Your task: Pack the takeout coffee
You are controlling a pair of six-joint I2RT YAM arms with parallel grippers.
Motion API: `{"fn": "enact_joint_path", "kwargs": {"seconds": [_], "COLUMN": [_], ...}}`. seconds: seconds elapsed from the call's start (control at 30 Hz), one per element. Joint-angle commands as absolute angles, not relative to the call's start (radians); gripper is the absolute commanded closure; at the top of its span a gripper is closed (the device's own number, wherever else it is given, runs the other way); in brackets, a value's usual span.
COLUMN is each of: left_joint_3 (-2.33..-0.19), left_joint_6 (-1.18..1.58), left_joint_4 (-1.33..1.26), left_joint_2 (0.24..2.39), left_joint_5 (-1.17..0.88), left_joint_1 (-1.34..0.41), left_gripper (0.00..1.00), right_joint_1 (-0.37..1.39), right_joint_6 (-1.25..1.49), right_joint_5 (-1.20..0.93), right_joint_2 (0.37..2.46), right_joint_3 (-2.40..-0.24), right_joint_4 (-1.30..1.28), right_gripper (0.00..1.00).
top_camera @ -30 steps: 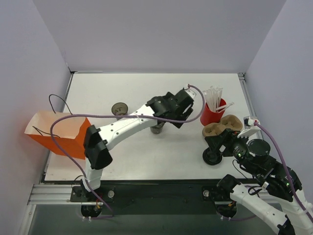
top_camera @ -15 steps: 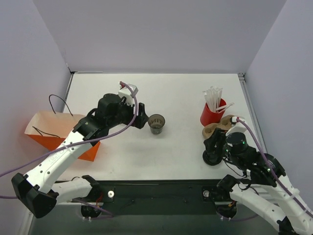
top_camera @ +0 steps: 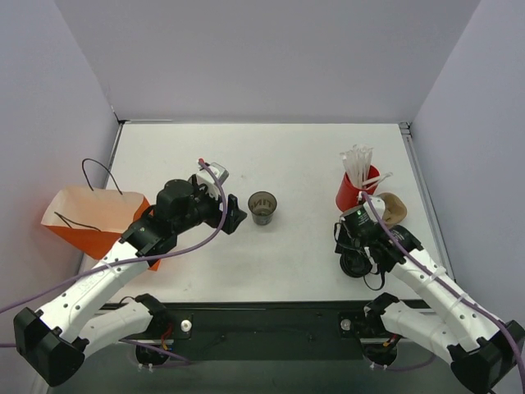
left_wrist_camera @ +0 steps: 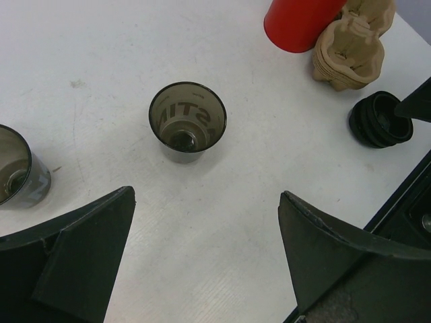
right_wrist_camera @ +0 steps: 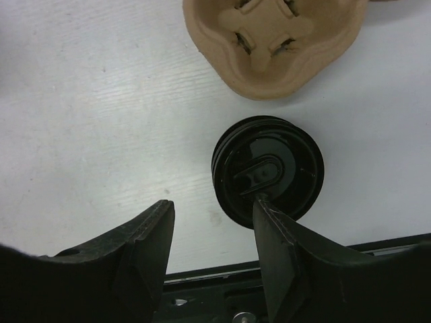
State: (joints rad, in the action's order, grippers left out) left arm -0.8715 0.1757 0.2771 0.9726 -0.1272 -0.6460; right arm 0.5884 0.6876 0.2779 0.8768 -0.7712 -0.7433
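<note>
The stack of black lids stood at the near right of the table [right_wrist_camera: 101,101], just near of the cardboard carrier [right_wrist_camera: 276,33]. The right gripper [right_wrist_camera: 212,204] was spread and empty, with one finger over the lid's rim. Descending that far off-centre could have tipped the stack or shoved it off the near edge, while the left gripper [left_wrist_camera: 205,194] hung wide apart by the lidless cup [left_wrist_camera: 187,121]
</note>
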Motion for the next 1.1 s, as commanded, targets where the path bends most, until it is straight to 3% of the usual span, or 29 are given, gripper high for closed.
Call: {"fn": "enact_joint_path", "kwargs": {"seconds": [0.0,1.07], "left_joint_3": [-0.865,-0.867], "left_joint_6": [0.153,0.104], "left_joint_4": [0.182,0.229], "left_joint_2": [0.943,0.93], "left_joint_5": [-0.167,-0.123], "left_joint_1": [-0.641,-0.666], "left_gripper": [0.03,0.1], "right_joint_1": [0.494,0.436], "right_joint_6": [0.634,0.637], "right_joint_5": [0.189,0.109], "right_joint_2": [0.887,1.032], "right_joint_3": [-0.715,-0.603], "right_joint_4": [-0.698,-0.54], "right_gripper": [0.51,0.67]}}
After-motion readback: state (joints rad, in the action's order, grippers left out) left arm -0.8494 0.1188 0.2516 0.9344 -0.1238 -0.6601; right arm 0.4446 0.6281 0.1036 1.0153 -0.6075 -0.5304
